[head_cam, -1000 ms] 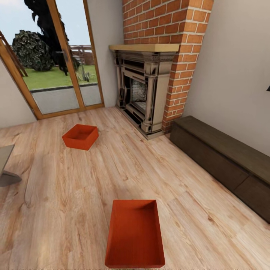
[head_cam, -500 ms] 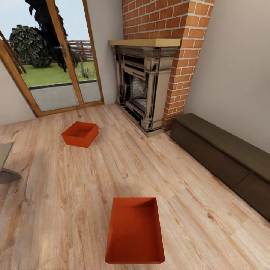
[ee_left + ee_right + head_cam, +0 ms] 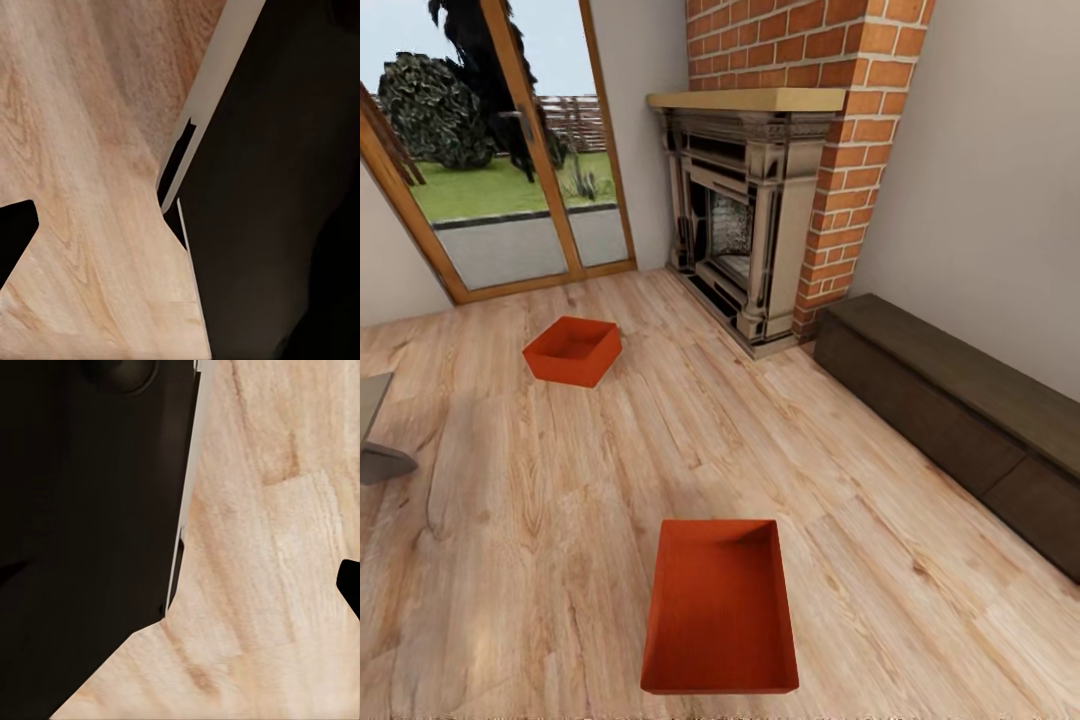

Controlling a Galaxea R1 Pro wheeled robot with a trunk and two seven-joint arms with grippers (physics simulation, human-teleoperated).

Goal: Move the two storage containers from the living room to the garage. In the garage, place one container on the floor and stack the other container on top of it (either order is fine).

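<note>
Two orange-red open-top storage containers lie on the light wood floor of the living room. The near one [image 3: 720, 610] sits just in front of me, its long side pointing away. The far one [image 3: 572, 351] rests at an angle near the glass doors [image 3: 510, 160]. Both look empty. In the left wrist view a dark fingertip [image 3: 15, 240] shows at the picture's edge over bare planks, beside my dark body. The right wrist view has a dark fingertip [image 3: 351, 585] at its edge too. Nothing lies between the fingers of either gripper.
A red brick fireplace [image 3: 745, 230] stands at the back, with a long low dark bench [image 3: 960, 410] along the right wall. A grey piece of furniture [image 3: 372, 440] pokes in at the left edge. Open wood floor [image 3: 560, 500] lies between the two containers.
The whole head picture has slid slightly upward, so the camera has moved. The two containers lie where they were.
</note>
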